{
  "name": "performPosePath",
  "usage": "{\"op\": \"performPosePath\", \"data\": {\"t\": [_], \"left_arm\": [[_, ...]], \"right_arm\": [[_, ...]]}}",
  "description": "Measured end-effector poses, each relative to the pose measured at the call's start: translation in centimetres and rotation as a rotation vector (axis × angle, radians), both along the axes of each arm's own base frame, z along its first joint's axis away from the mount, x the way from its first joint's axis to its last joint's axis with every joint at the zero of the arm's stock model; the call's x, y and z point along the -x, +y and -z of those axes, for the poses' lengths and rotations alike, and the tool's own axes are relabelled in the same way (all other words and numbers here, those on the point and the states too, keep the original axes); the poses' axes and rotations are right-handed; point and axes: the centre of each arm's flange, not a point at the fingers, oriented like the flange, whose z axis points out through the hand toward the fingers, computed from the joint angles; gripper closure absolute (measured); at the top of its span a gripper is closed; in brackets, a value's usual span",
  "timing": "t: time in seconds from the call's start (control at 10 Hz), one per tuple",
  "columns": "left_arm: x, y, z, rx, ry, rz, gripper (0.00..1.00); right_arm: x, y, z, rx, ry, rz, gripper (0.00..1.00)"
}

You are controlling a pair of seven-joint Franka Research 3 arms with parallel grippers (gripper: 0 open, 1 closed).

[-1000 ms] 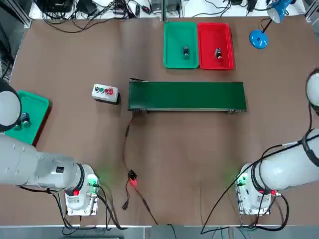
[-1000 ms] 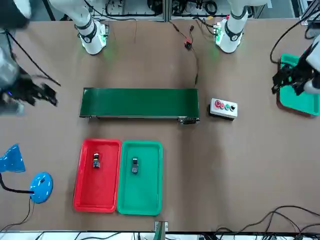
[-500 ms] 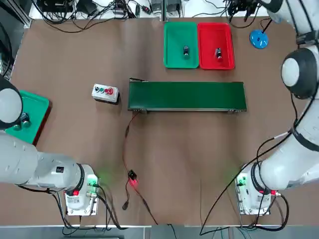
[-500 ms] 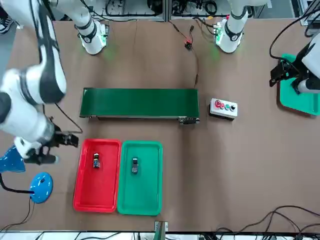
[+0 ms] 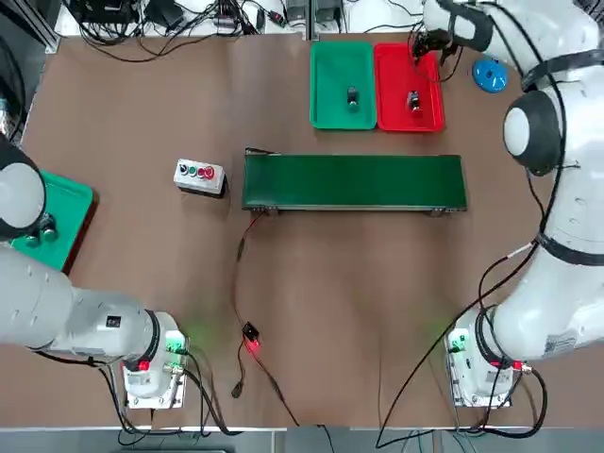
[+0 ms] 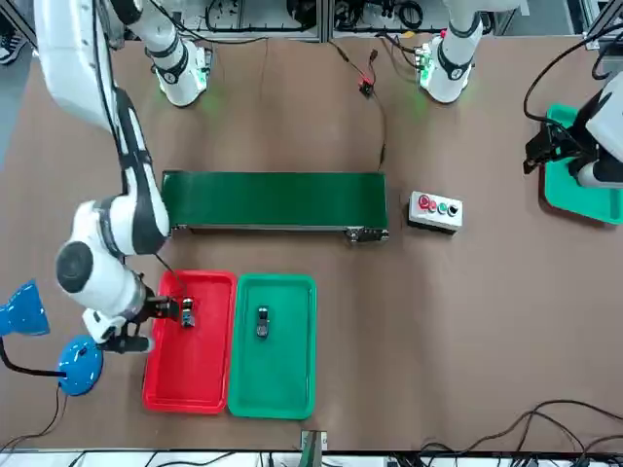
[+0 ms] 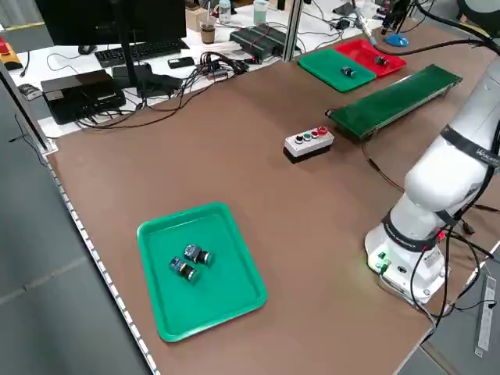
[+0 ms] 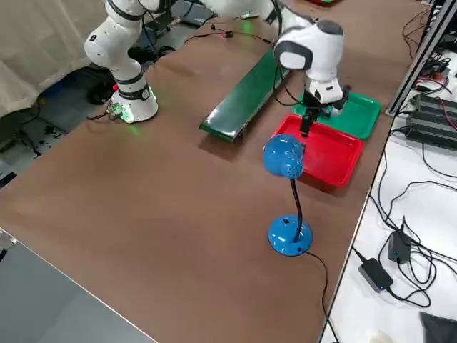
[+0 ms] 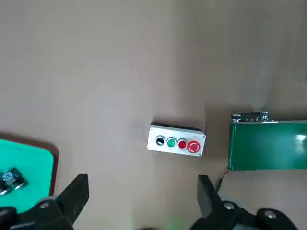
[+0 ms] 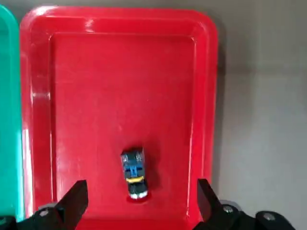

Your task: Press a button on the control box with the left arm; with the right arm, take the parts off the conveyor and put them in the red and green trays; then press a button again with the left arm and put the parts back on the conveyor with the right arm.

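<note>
A: Where do the parts lie, and what are the hands doing?

B: One part (image 10: 134, 173) lies in the red tray (image 5: 427, 55), towards its middle; the other part (image 5: 352, 96) lies in the green tray (image 5: 328, 66) beside it. The conveyor (image 5: 354, 181) is bare. The right hand (image 10: 135, 203) hangs over the red tray with fingers spread wide, holding nothing. The left hand (image 9: 141, 201) is likewise spread and empty, well back from the control box (image 5: 199, 176), above the table (image 5: 142, 104) near a second green tray (image 7: 205, 269) that holds small round pieces.

A: How should the part handle?

B: It looks small, rigid and light, probably hard plastic with a smooth cap, so likely to skid or tip if nudged from one side. The best hold appears to be across its narrow body, both fingers closing evenly.

A: What stands in the way?

B: Chiefly the shallow tray wall, though the part lies clear of it. A blue desk lamp (image 5: 490, 73) stands just beyond the red tray, close to the right arm (image 5: 552, 123). A loose cable (image 5: 242, 247) trails from the conveyor's end, apart from both trays.
</note>
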Motion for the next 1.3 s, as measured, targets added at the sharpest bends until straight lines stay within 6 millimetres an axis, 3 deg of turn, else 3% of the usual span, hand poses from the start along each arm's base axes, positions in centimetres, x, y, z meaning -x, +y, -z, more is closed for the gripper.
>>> {"op": "performPosePath", "data": {"t": [0.5, 1.1, 1.3], "left_arm": [[-0.2, -0.3, 0.0, 0.0, -0.001, 0.003, 0.0], [-0.3, -0.3, 0.1, 0.0, -0.001, 0.005, 0.0], [-0.3, 0.0, 0.1, 0.0, -0.003, -0.001, 0.0]], "right_arm": [[0.4, 0.3, 8.1, -0.004, -0.007, 0.003, 0.0], [1.9, 1.9, 10.8, -0.001, 0.0, -0.021, 0.0], [2.3, 1.7, 11.6, -0.002, -0.013, -0.021, 0.06]]}}
